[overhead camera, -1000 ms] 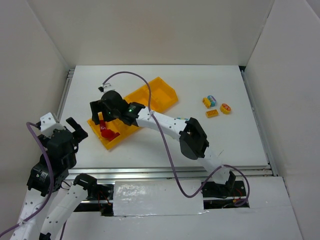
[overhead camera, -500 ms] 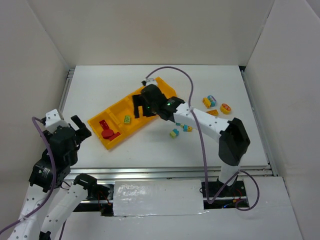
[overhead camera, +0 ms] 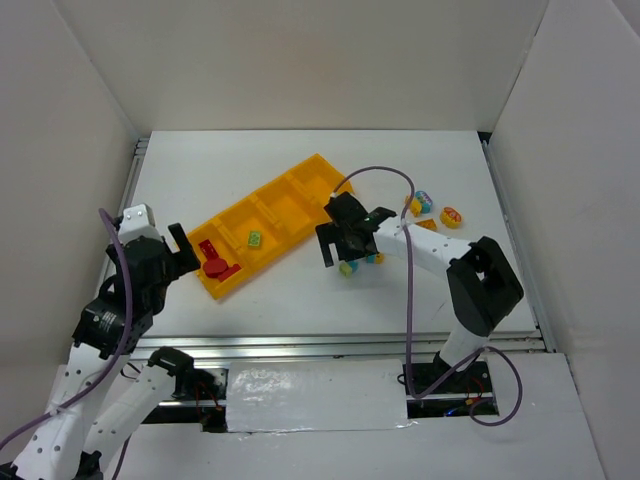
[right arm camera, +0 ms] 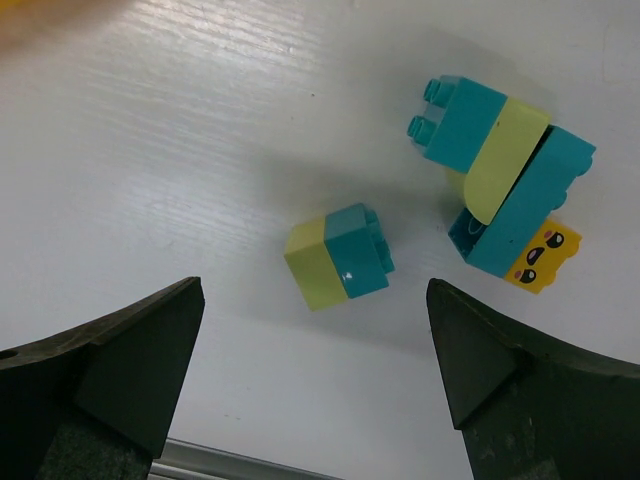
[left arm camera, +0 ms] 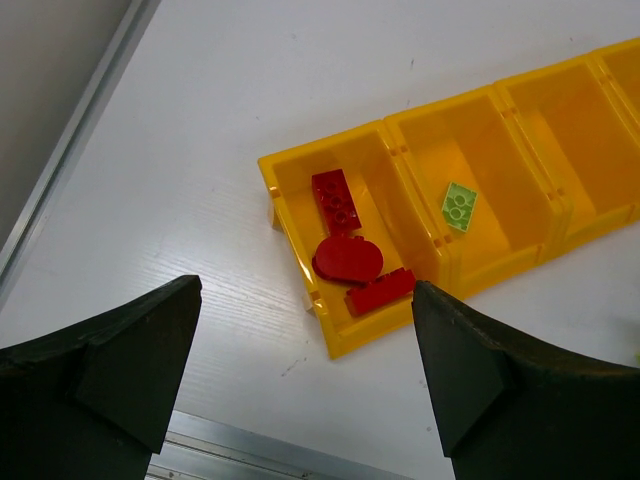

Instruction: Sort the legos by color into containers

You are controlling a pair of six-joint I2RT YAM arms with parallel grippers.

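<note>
Legos (overhead camera: 213,267) lie both inside and outside the tray (overhead camera: 285,205), a long orange-yellow row of four square compartments set at a slant on the white counter (overhead camera: 220,160). The tray's end compartment, the one nearest the left arm, holds three red pieces: a flat red brick (left arm camera: 336,197), a round red piece (left arm camera: 347,259) just beside it, and a small red bar (left arm camera: 381,291) by the compartment's outer wall. The next compartment along holds one flat yellow-green piece (left arm camera: 459,204).

Off the tray's long side that faces the arms, toward its far end, a small teal and yellow-green brick (right arm camera: 338,256) rests on the counter. Just beyond it, away from the tray, sits a clump of teal, yellow-green and orange-yellow bricks (right arm camera: 505,185), the orange-yellow one printed with a little face. Farther out, to the right of the tray's far end, four more pieces (overhead camera: 430,212) lie close together, too small to make out in detail.

The right claw (overhead camera: 347,250) hangs over the small two-colour brick beside the tray, its jaws spread wide with nothing gripped. In the wrist view the brick lies on the counter between the two fingers and touches neither.

The left claw (left arm camera: 305,295) hovers off the tray's red-filled end, jaws wide apart and empty.
</note>
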